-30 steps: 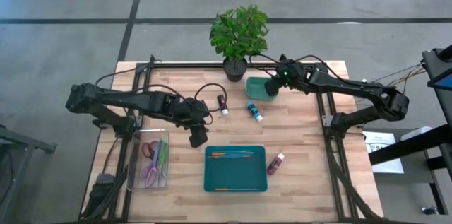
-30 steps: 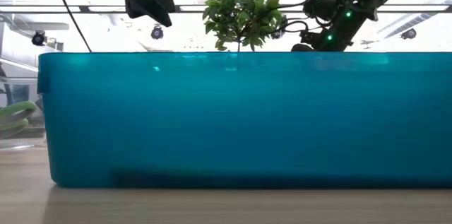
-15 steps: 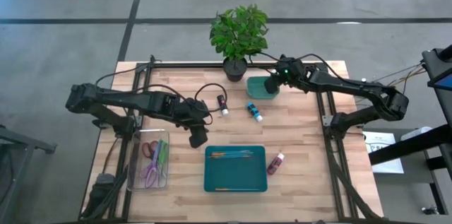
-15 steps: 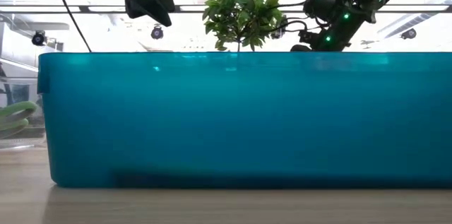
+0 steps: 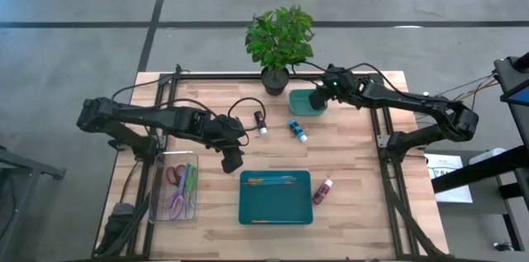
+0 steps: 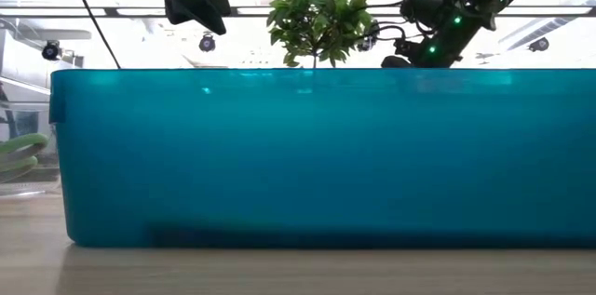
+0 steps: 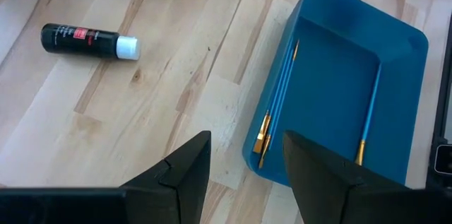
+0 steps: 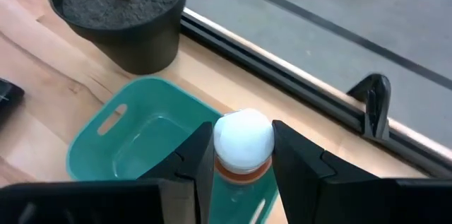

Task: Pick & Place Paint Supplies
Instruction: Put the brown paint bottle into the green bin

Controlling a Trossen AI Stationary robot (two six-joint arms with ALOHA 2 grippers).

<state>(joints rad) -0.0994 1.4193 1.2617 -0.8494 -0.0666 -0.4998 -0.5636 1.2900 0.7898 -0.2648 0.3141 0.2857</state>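
The right gripper (image 8: pixel 236 164) is clamped on a paint bottle with a white cap (image 8: pixel 244 138), fingers pressed against either side of it, cap end facing the wrist camera, and it's hanging right over the small teal bin (image 5: pixel 304 103) at about 1 o'clock on the table (image 5: pixel 355 171), just beside the potted plant (image 5: pixel 279 43) at 12. The left gripper (image 5: pixel 231 161) hangs above the table a bit left of centre, around 9 o'clock from the middle, fingers apart with nothing between them; its wrist view looks down on the big teal tray (image 7: pixel 395 47) and the bare wood next to it. That tray sits at 6 o'clock and has thin brushes (image 7: pixel 277 107) lying in it, blue handles with orange-ish ends. Loose on the table: a black bottle (image 5: pixel 260 121) lying on its side near the centre, at roughly 1 o'clock from the left gripper, a blue bottle (image 5: pixel 297 131) just right of that, and a dark red bottle (image 5: pixel 322 189) lying just beside the tray's right edge. Over at 8 o'clock there's a clear container (image 5: pixel 178 186) with scissors (image 5: pixel 183 184) in it. The low view is mostly the tray wall, both arms showing above it.
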